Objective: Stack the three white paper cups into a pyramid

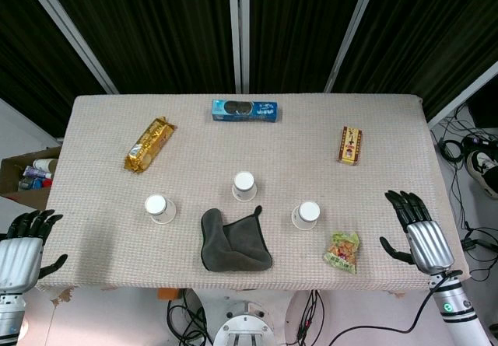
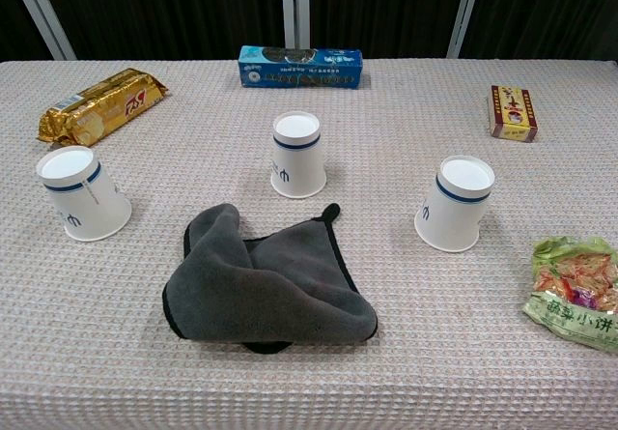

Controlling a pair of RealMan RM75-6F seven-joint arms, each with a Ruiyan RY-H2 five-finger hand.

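Three white paper cups with a blue band stand upside down on the table, apart from one another: a left cup [image 1: 159, 207] [image 2: 82, 194], a middle cup [image 1: 244, 185] [image 2: 298, 154] and a right cup [image 1: 306, 214] [image 2: 455, 203]. My left hand [image 1: 23, 245] hangs off the table's front left corner, fingers apart, holding nothing. My right hand [image 1: 416, 232] hovers over the front right corner, fingers spread and empty, well right of the right cup. Neither hand shows in the chest view.
A crumpled grey cloth [image 1: 232, 241] [image 2: 266, 285] lies between the cups at the front. A green snack bag [image 1: 343, 250] [image 2: 577, 290] sits by the right cup. Farther back lie a gold packet [image 1: 149, 144], a blue biscuit box [image 1: 245, 111] and a red-yellow box [image 1: 350, 145].
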